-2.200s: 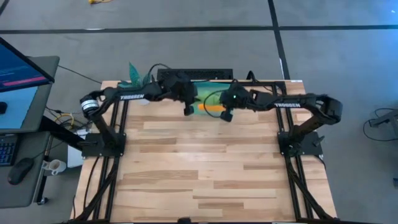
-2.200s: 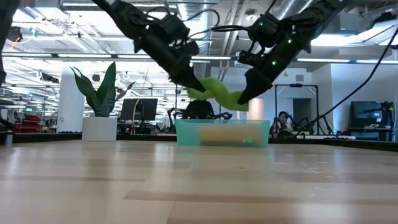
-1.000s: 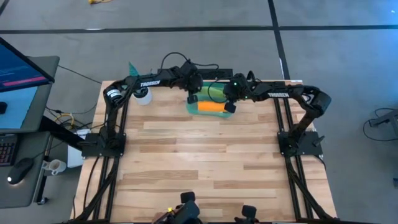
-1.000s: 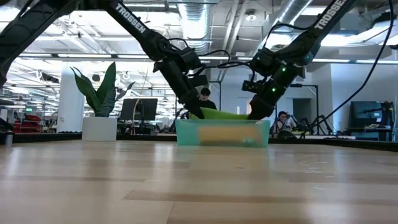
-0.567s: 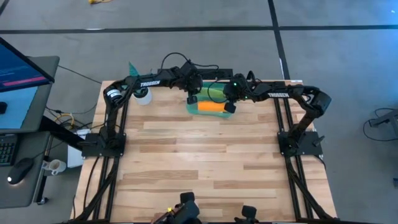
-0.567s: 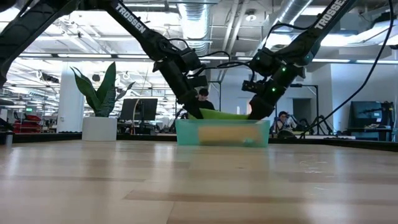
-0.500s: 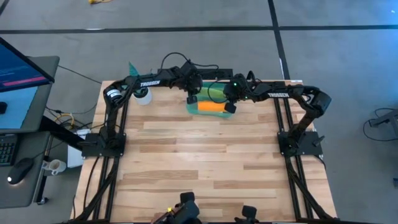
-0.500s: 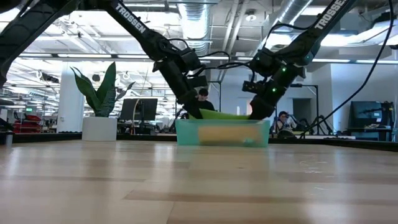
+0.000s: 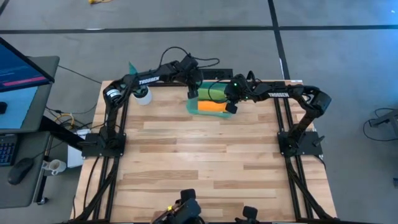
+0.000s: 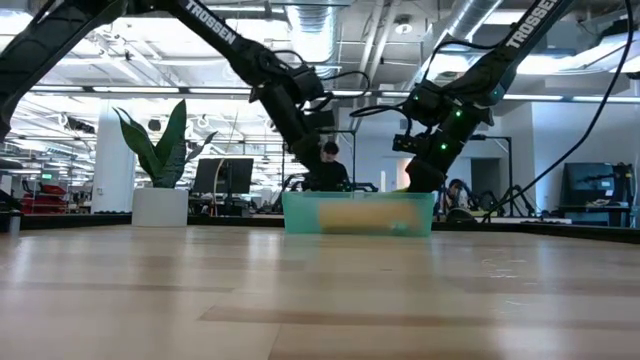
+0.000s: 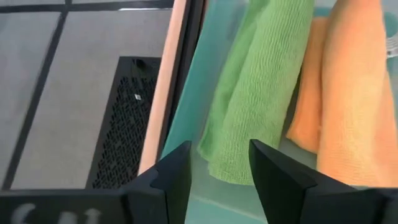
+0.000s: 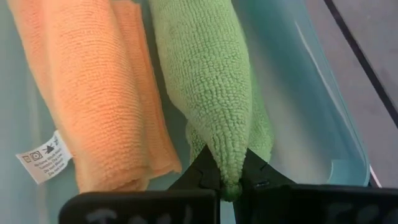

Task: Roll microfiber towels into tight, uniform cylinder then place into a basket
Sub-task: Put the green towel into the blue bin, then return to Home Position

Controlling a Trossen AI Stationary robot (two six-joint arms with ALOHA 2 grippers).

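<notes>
The teal basket (image 9: 192, 106) stands at the table's far edge. In it lie the rolled orange towel (image 9: 211, 107) on the near side and the green towel (image 9: 210, 93) on the far side, side by side (image 12: 87, 93) (image 12: 205, 74). My left gripper (image 11: 219, 171) hangs open just above the green towel's left end (image 11: 236, 155), touching nothing. My right gripper (image 12: 227, 177) is shut on the green towel's right end, over the basket's right end (image 10: 420, 180). My right gripper pinches the green towel's tapered right end (image 12: 225, 163) between its two fingers. The fingers come from above, slanting down into the basket, roughly along the roll. The rest of the towel lies in the basket beside the orange towel.
A plant in a white pot (image 9: 142, 95) stands at the far left corner, left of the basket (image 10: 160, 205). A black perforated box (image 11: 124, 118) sits just past the table's far edge behind the basket. The wide wooden tabletop (image 9: 205, 162) stretches toward the near edge.
My left gripper has opened, let go of the green towel's left end, and come down a little toward the far edge. The towel's left part, which stood above the basket's rim, has sunk into the basket. My right gripper has stayed shut on the other end.
</notes>
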